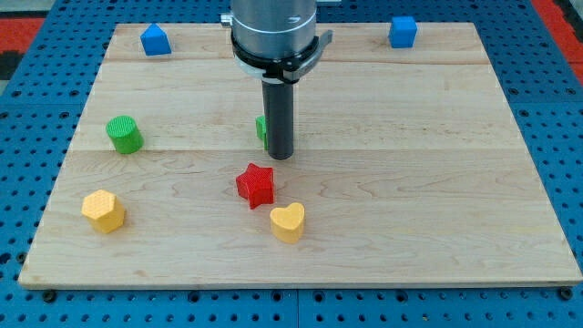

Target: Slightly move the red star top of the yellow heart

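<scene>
The red star (256, 185) lies on the wooden board (410, 182) near the middle, toward the view's bottom. The yellow heart (288, 221) lies just below and to the right of it, close by with a small gap. My tip (280, 156) stands just above the red star, slightly to its right, with a small gap between them. A green block (260, 128) is mostly hidden behind the rod, only its left edge showing.
A green cylinder (124, 135) sits at the left. A yellow block (104, 211) lies at the lower left. A blue block (156, 40) sits at the top left and a blue cube (403, 31) at the top right.
</scene>
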